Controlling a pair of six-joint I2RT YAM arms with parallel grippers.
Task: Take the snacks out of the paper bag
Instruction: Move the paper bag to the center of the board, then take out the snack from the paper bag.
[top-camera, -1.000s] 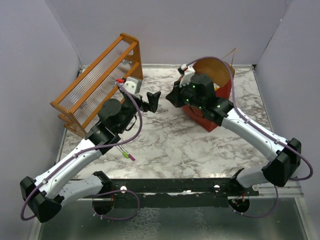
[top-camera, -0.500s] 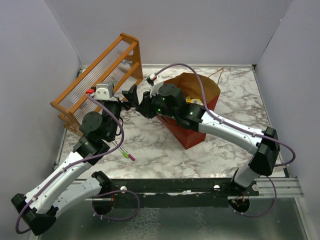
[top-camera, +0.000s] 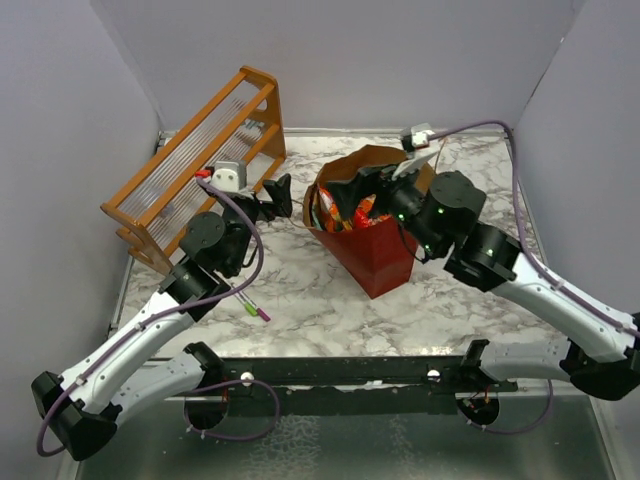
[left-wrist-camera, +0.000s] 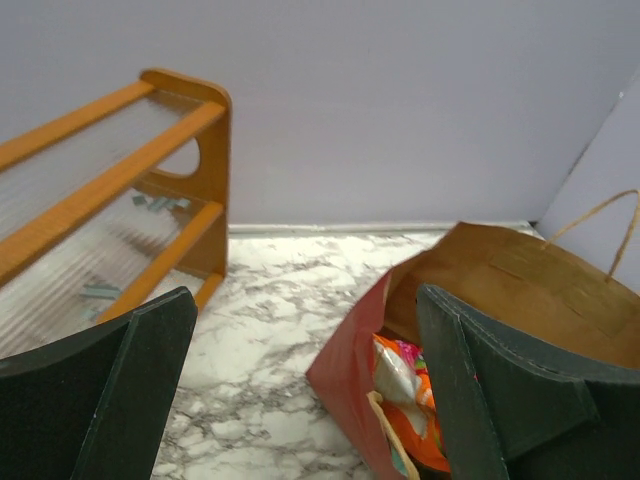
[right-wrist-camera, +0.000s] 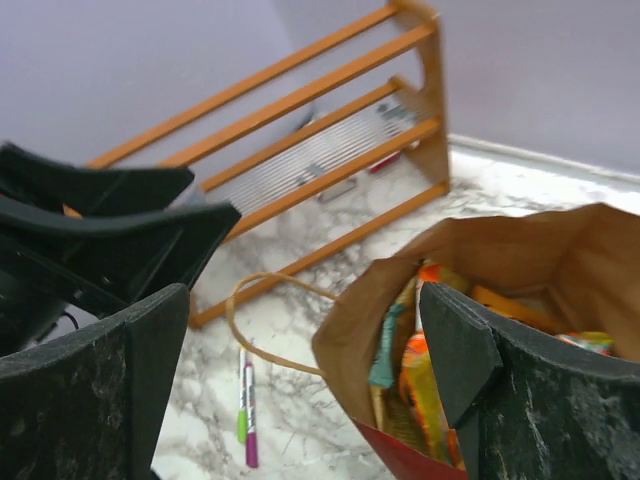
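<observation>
Bag (top-camera: 378, 255) stands open mid-desk (top-camera: 330, 300) seen from above, with snacks (top-camera: 345, 212) inside; right jaws are at its mouth, left jaws between it and the rack (top-camera: 190, 170). Left wrist: jaws wide, empty, bag at lower right. Right wrist: jaws wide, empty, above the snacks; markers (right-wrist-camera: 246, 410) lie on desk.

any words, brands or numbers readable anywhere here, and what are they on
No text can be read in any view.
snacks in the paper bag: printed packets, too blurred to read.
markers: too small to show any lettering.
orange rack: no lettering visible.
</observation>
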